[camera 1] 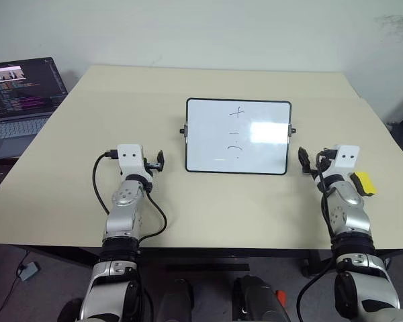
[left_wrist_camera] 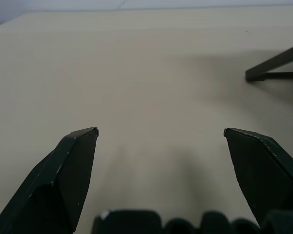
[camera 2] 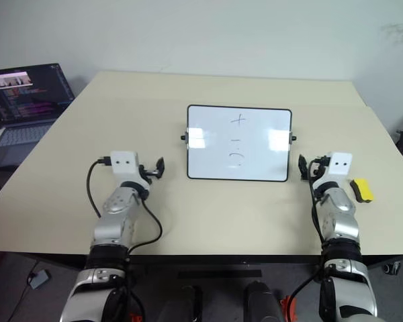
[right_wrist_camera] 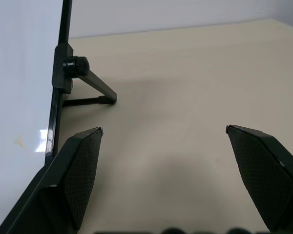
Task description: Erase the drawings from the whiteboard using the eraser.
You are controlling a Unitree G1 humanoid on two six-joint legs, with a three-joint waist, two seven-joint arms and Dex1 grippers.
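Beige tabletop [camera 1: 74, 201] by a white wall [camera 1: 201, 27], with a laptop [camera 1: 20, 100] at its left. The whiteboard [camera 1: 208, 144] stands mid-table; the eraser [camera 1: 364, 182] lies beside the right claw [right_wrist_camera: 163, 131]. Left claw [left_wrist_camera: 161, 131] and right gape wide, empty.

Bare table [camera 1: 87, 134] around propped whiteboard [camera 1: 208, 151]

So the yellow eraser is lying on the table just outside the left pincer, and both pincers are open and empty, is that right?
Not quite: the eraser lies beside the right pincer, not the left pincer, as the left eye view shows. The rest holds: it is on the table, and both pincers are open and empty.
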